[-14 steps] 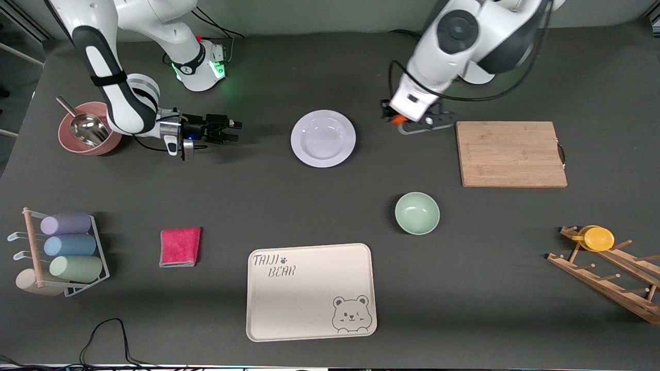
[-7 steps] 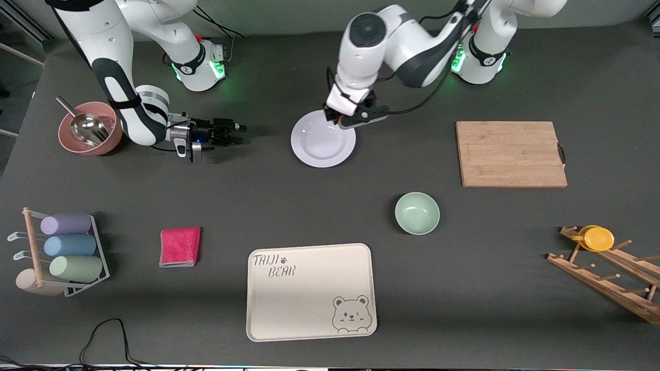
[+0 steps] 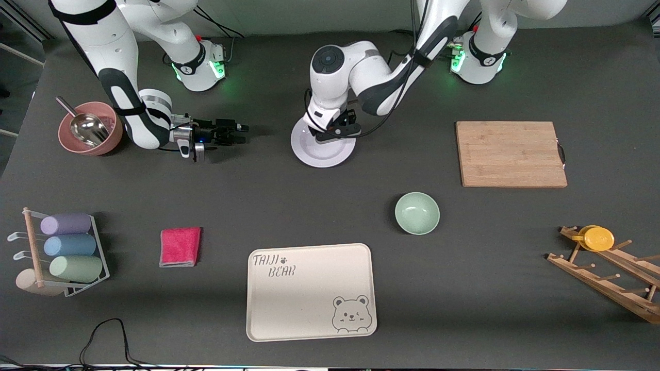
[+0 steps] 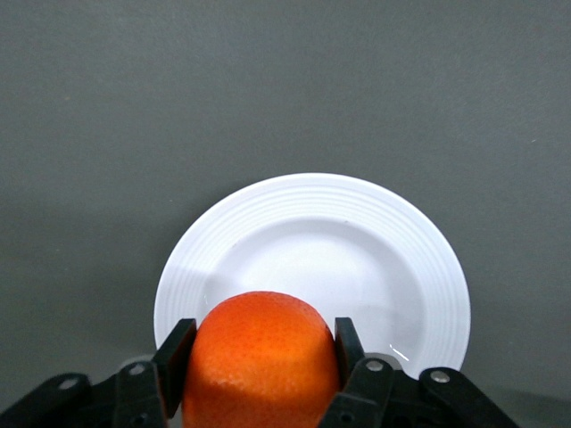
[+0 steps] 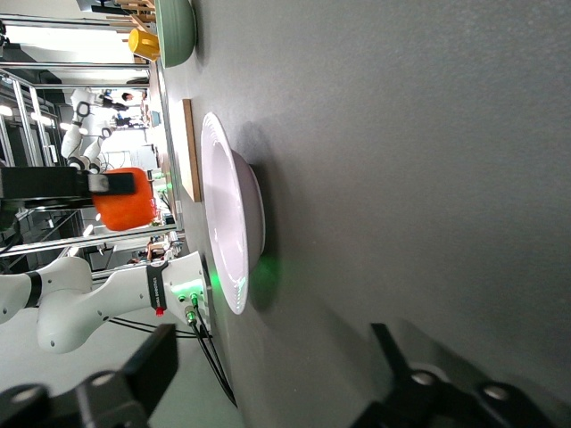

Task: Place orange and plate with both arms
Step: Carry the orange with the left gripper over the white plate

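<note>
Orange (image 4: 260, 359): your left gripper (image 4: 259, 370) clamps it above the plate (image 4: 406, 267).
Right gripper (image 3: 234, 132): your fingers spread, low over bench (image 3: 464, 288) beside plate.

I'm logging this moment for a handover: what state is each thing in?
orange: held above the plate, not yet set down.
plate: flat on the table, nothing on it.
left end effector: shut on the orange.
right end effector: open, low beside the plate.
green bowl: upright, holds nothing.
</note>
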Robot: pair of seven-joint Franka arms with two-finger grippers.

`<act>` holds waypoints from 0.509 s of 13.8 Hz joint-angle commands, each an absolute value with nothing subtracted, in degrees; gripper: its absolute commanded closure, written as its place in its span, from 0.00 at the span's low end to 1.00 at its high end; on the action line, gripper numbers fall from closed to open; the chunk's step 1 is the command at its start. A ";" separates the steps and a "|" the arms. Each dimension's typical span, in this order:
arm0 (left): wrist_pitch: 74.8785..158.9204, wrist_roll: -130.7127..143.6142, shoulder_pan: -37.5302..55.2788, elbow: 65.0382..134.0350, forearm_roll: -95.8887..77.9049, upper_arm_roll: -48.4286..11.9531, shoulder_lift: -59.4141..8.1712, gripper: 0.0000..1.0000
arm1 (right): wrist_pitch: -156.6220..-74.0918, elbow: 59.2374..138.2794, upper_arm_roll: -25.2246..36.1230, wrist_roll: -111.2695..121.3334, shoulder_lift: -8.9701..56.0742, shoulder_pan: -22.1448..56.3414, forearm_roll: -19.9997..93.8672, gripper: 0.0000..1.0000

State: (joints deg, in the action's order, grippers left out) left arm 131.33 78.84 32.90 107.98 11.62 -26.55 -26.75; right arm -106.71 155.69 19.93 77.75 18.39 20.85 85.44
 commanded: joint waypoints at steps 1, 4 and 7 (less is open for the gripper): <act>131.13 80.25 34.28 104.77 13.88 -25.84 -29.87 1.00 | -105.73 155.04 20.13 79.54 19.51 21.45 87.10 0.36; 131.40 80.42 35.41 101.87 14.76 -25.58 -33.82 1.00 | -105.73 154.95 20.13 79.63 19.51 21.45 87.10 0.57; 134.99 82.70 36.82 101.51 15.81 -25.05 -36.20 1.00 | -105.73 154.95 20.13 79.63 19.51 21.45 87.10 0.64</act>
